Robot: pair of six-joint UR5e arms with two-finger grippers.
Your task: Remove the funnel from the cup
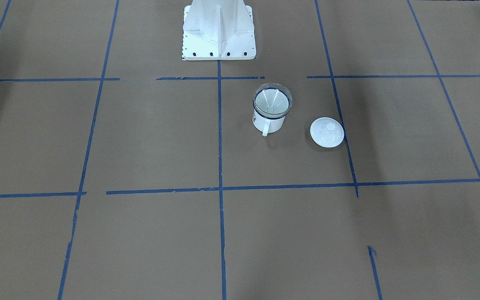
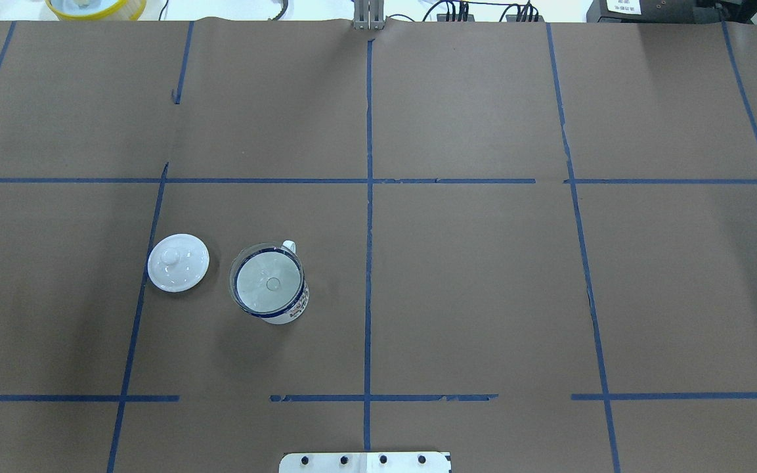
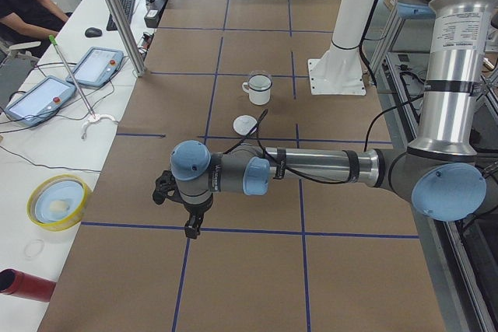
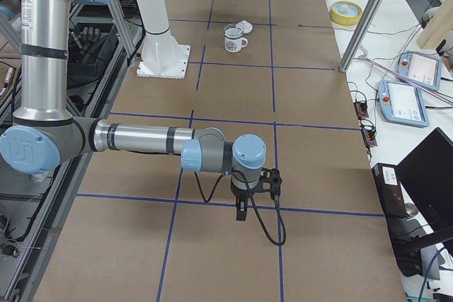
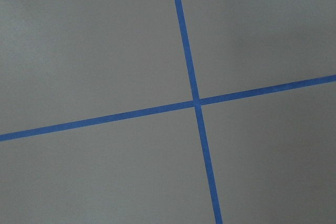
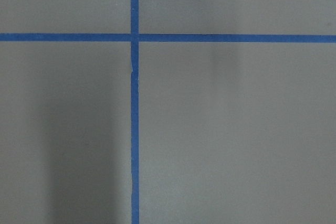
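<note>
not started: funnel [image 2: 268, 284] sits in cup [image 2: 294, 310], left of centre, white lid [image 2: 178, 263] just beside. all lifting remains. overhead shows no arm; side views show left gripper [image 3: 191, 228] and right gripper [image 4: 241, 213] well apart from cup, claw spread or pressed: cannot tell.
</note>
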